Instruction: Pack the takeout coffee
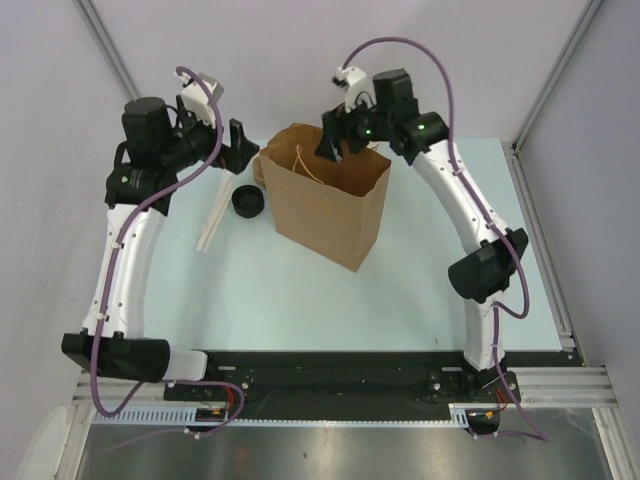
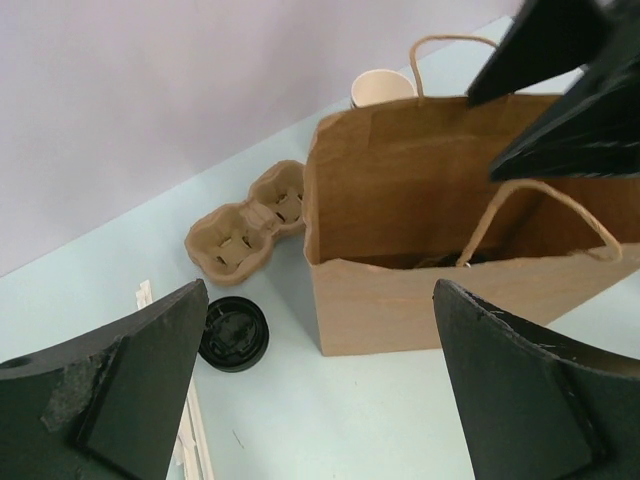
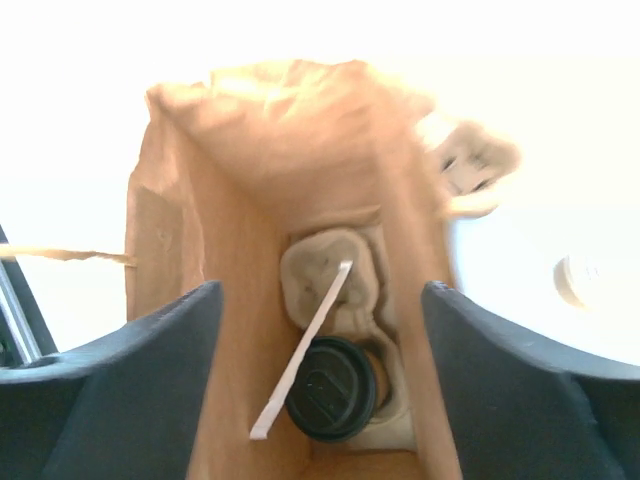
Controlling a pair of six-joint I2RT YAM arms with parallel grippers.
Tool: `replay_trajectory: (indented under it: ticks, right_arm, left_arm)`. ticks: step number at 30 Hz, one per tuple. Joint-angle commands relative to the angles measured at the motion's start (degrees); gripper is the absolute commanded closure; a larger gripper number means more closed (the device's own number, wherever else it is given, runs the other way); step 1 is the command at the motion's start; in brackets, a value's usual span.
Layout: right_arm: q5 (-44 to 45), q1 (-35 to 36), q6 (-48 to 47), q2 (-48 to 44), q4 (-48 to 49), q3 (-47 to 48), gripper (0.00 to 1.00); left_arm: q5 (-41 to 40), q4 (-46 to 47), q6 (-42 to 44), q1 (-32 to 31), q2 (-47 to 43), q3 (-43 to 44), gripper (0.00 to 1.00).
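- A robot lab test cell: plain pale walls [image 1: 280, 60] enclose a light-blue table [image 1: 260, 300], with aluminium struts [image 1: 105, 45] running up the upper corners.
- Along the bottom edge, the left arm [image 1: 125, 250] and right arm [image 1: 465, 200] stand bolted to a slotted metal rail [image 1: 560, 378], with purple cables [image 1: 400, 42] looping off them.

Overhead and both wrist cameras share the paper bag [image 1: 330, 210].
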Motion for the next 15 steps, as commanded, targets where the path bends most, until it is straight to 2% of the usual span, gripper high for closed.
replay_trajectory:
  ticks: [1,5,8,15]
  right_arm:
    - [-1.45,-3.8,4.22,-9.6,5.97,2.57,0.03]
    - [-1.1,-7.32,5.71,-15.57,6.5,-0.32,0.0]
    - [0.39,-9.69,5.71,-22.15,7.03,-7.34,0.0]
    - [4.52,-15.84,7.03,-39.02,5.36,-27.02,0.0]
  left_arm:
    - [-1.84,-7.53,-2.25,1.36,4.25,9.11,0.0]
    - [-3.42,-16.57,-3.13,2.42,9.09,18.07,0.01]
    - [-4.83,-19.4,-3.66,3.12,10.33,20.2,0.01]
    - [-3.35,-20.9,-1.2,3.91,8.31,15.99,0.0]
